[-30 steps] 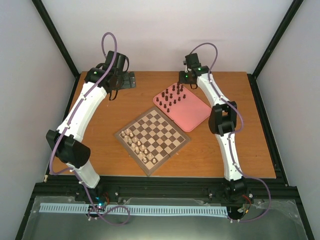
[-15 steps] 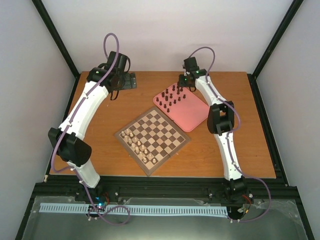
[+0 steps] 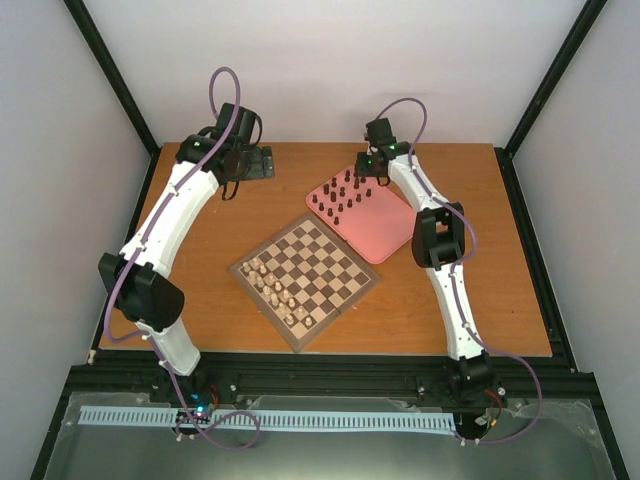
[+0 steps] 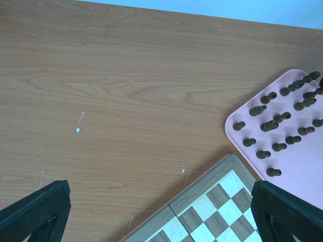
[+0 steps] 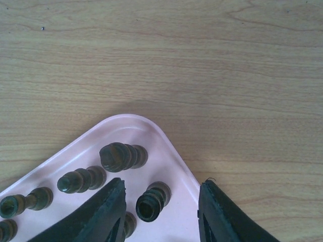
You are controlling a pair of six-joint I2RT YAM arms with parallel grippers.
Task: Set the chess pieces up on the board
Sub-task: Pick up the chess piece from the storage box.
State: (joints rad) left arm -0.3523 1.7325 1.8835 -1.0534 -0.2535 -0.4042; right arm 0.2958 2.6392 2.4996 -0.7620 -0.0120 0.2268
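Several dark brown chess pieces [image 3: 340,195] stand on a pink tray [image 3: 378,228], also seen in the left wrist view as dark pieces [image 4: 275,121]. The board [image 3: 330,262] lies mid-table with cream pieces [image 3: 270,285] along its near-left side. My right gripper [image 3: 368,165] is low over the tray's far corner [image 5: 171,146]. Its jaws [image 5: 161,185] stand open on either side of one dark piece [image 5: 151,201], with a gap on both sides. A bigger dark piece [image 5: 118,156] stands just beyond. My left gripper [image 4: 161,217] hangs open, high above bare table at the back left.
The left gripper's black fingers are above the table at the back left, beside the left wrist. Bare wooden table [image 3: 480,250] lies right of the tray and in front of the board. Black frame rails edge the table.
The right gripper has come down a little over the tray's far corner and its jaws have narrowed around a dark piece. The left arm has shifted only slightly.
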